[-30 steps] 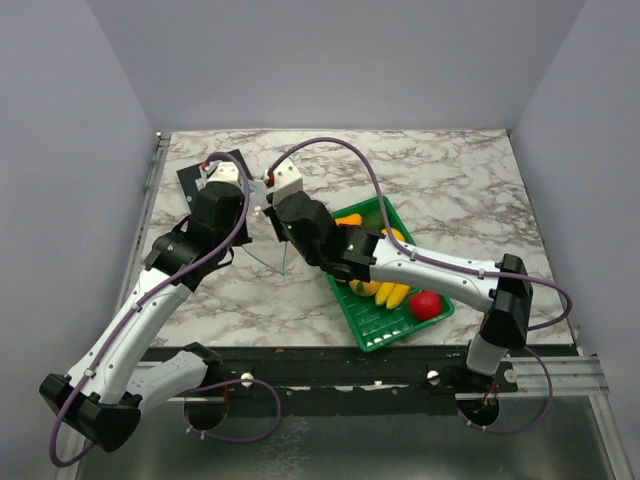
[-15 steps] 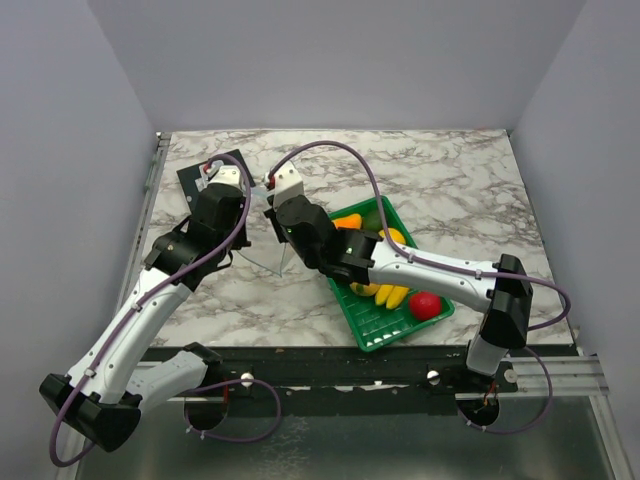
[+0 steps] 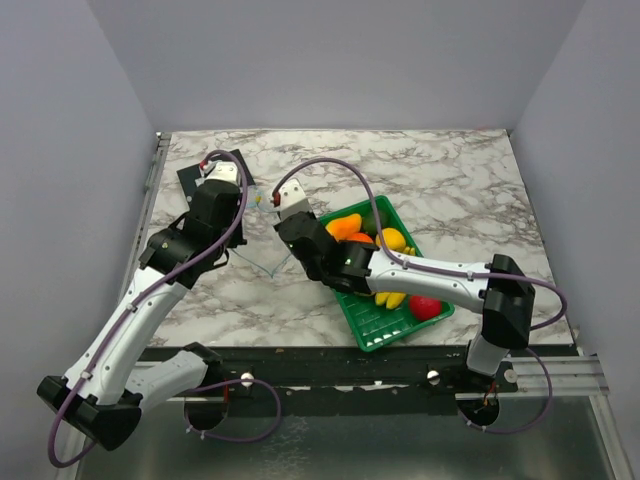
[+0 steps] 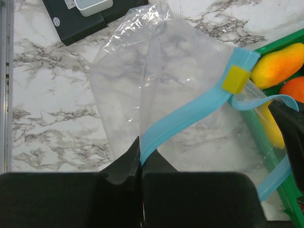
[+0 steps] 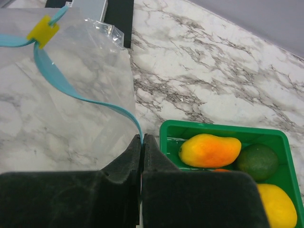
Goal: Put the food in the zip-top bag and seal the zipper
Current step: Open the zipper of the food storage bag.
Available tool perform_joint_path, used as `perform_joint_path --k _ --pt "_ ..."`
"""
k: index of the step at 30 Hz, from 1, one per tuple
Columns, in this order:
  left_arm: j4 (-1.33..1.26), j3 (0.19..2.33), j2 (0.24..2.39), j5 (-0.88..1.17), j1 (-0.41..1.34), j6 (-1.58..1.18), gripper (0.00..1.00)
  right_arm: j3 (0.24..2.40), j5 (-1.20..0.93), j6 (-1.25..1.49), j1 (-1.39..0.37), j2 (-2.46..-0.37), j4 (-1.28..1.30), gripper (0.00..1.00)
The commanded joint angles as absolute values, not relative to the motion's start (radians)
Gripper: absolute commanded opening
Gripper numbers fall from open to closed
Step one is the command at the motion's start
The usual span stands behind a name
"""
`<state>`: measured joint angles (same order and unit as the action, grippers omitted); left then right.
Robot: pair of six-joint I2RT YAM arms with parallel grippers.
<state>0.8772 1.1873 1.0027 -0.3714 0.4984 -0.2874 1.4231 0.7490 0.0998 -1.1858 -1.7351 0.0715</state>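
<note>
The clear zip-top bag [image 4: 156,80] hangs floppy between my two grippers over the marble table, its mouth held apart. Its light blue zipper [image 4: 190,114] carries a yellow slider [image 4: 236,79]. My left gripper [image 4: 140,159] is shut on one end of the zipper strip. The right gripper [image 5: 143,138] is shut on the zipper [image 5: 71,90] at another spot. The food lies in the green tray [image 3: 385,335]: red apple [image 3: 426,306], bananas [image 3: 392,297], an orange-yellow mango piece [image 5: 210,150], a green round fruit [image 5: 259,161]. I see no food inside the bag.
A black flat device [image 3: 212,172] with a white part on top lies at the back left, just behind the bag. The green tray sits right of the bag, partly under my right arm [image 3: 430,270]. Grey walls close in the table.
My left gripper has closed on the zipper strip. Both grippers have shifted only slightly with the bag, and the right arm still covers part of the tray.
</note>
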Motion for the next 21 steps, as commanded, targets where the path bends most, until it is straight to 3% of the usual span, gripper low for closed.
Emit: perform_joint_path --k 1,10,21 --pt "0.921 1.238 1.012 -0.442 0.494 -0.268 0.0 1.373 0.815 0.101 -1.18 -1.684 0.046 0.01" --pt "0.949 1.24 1.04 -0.471 0.511 -0.237 0.0 1.258 0.758 0.182 -1.107 -1.634 0.038 0.01" --pt "0.99 1.256 1.116 -0.754 0.628 -0.256 0.0 1.174 0.605 0.298 -1.016 -1.622 0.009 0.01"
